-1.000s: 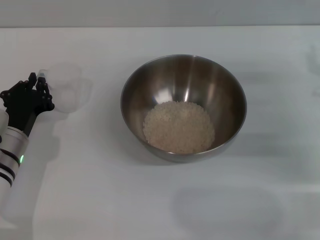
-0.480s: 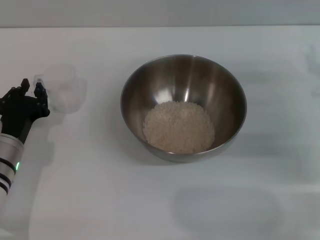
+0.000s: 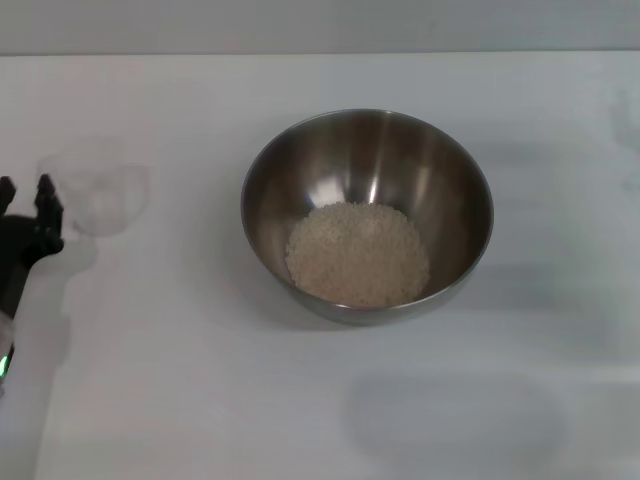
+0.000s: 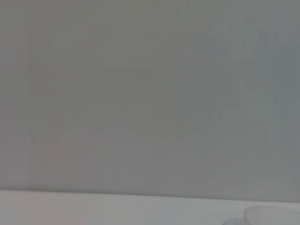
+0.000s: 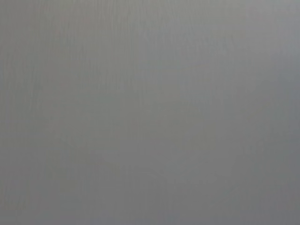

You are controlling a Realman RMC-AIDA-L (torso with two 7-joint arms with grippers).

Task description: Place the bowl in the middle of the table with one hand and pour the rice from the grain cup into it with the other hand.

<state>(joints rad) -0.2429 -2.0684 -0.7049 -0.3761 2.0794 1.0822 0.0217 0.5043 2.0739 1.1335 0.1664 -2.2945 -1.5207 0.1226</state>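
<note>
The bowl [image 3: 366, 160], shiny steel and deep, stands in the middle of the table [image 3: 330, 400] in the head view. The rice [image 3: 357, 252] lies as a pale heap in its bottom. The grain cup [image 3: 100, 190], translucent and empty-looking, is at the far left, well apart from the bowl. My left gripper [image 3: 25, 190] is at the left edge of the view, its black fingers at the cup's near-left side, where the handle is. It is opening. A pale rim, perhaps the cup [image 4: 269, 216], shows in the left wrist view. My right gripper is out of view.
The white tabletop runs to a far edge [image 3: 320, 53] along the top of the head view. The right wrist view shows only a plain grey surface.
My left gripper has drawn back to the left and toward me, now partly out of view. The grain cup has moved left with it. The bowl and rice have not moved.
</note>
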